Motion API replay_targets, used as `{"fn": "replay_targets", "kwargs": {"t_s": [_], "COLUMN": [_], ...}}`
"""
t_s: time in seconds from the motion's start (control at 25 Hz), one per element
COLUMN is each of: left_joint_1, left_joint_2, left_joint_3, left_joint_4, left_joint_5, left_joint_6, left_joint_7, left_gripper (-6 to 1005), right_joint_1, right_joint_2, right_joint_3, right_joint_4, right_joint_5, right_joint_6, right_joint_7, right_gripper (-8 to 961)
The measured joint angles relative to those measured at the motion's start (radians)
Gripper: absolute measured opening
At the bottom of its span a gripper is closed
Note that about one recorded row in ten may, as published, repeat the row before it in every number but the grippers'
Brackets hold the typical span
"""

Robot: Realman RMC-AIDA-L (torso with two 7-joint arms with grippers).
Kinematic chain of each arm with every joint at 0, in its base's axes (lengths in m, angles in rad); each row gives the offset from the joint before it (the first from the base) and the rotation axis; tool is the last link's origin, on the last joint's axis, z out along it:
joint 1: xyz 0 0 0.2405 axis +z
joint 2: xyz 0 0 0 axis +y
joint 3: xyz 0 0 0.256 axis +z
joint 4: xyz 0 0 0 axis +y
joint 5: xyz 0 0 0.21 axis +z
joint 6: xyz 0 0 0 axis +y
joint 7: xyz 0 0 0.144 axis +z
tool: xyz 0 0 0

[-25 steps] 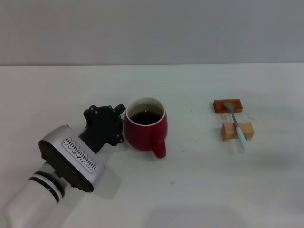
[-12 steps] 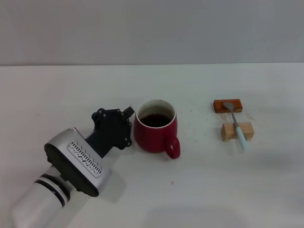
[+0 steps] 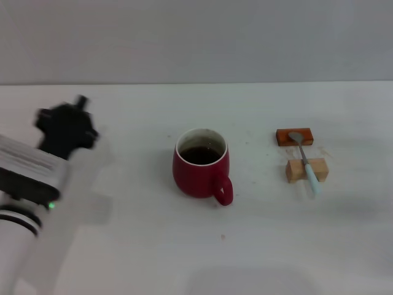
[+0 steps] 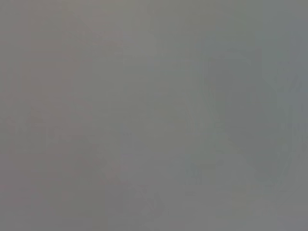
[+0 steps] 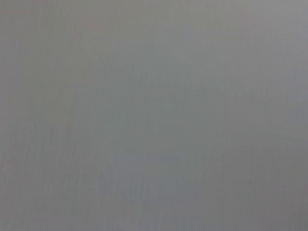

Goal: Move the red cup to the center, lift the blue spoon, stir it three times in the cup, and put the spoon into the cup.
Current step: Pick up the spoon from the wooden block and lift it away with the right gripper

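In the head view the left gripper [image 3: 64, 123] hung blurred at the table's [image 3: 196, 258] left, well apart from the red cup [image 3: 201, 165] at centre; its opening could not be told. The blue spoon [image 3: 306, 162] lay across two blocks [image 3: 306, 169] to the right. Both wrist views showed only plain grey.

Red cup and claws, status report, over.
Left claw clear of dark red ceramic mug. Right claw unseen. Pale-blue-handled metal spoon resting across two small blocks. Nothing blocking.
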Motion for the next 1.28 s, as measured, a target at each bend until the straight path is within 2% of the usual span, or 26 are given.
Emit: {"fn": "replay_targets", "kwargs": {"t_s": [0.12, 0.28, 0.36, 0.56, 0.76, 1.0, 1.2, 1.28], "left_joint_1": [0.006, -0.002, -0.004, -0.012, -0.016, -0.031, -0.058, -0.072], "left_joint_2": [0.005, 0.009, 0.01, 0.012, 0.012, 0.013, 0.014, 0.014], "left_joint_3": [-0.14, -0.266, -0.299, -0.334, -0.336, -0.349, -0.35, -0.351], "left_joint_4": [0.03, 0.073, 0.084, 0.11, 0.115, 0.117, 0.136, 0.151], "left_joint_5": [-0.001, -0.001, -0.001, 0.0, 0.003, 0.005, 0.005, 0.005], "left_joint_6": [0.025, 0.03, 0.029, 0.029, 0.044, 0.058, 0.055, 0.053], "left_joint_7": [-0.117, -0.217, -0.246, -0.35, -0.453, -0.486, -0.483, -0.482], "left_gripper": [6, 6, 7, 7, 71, 148, 370, 539], "right_joint_1": [-0.001, -0.003, -0.003, -0.004, -0.015, -0.101, -0.209, -0.245], "right_joint_2": [0.0, 0.0, 0.0, 0.006, 0.021, 0.03, 0.032, 0.033], "right_joint_3": [0.0, 0.0, 0.0, 0.0, 0.0, -0.012, -0.078, -0.132], "right_joint_4": [0.0, 0.0, 0.0, 0.0, 0.016, 0.14, 0.304, 0.361], "right_joint_5": [0.0, 0.001, 0.0, 0.0, 0.003, 0.004, 0.006, 0.016], "right_joint_6": [0.0, 0.0, 0.0, 0.0, 0.004, 0.064, 0.104, 0.111], "right_joint_7": [0.0, 0.0, 0.0, 0.0, 0.0, -0.008, -0.092, -0.134], "right_gripper": [791, 790, 790, 790, 790, 790, 790, 790]}}
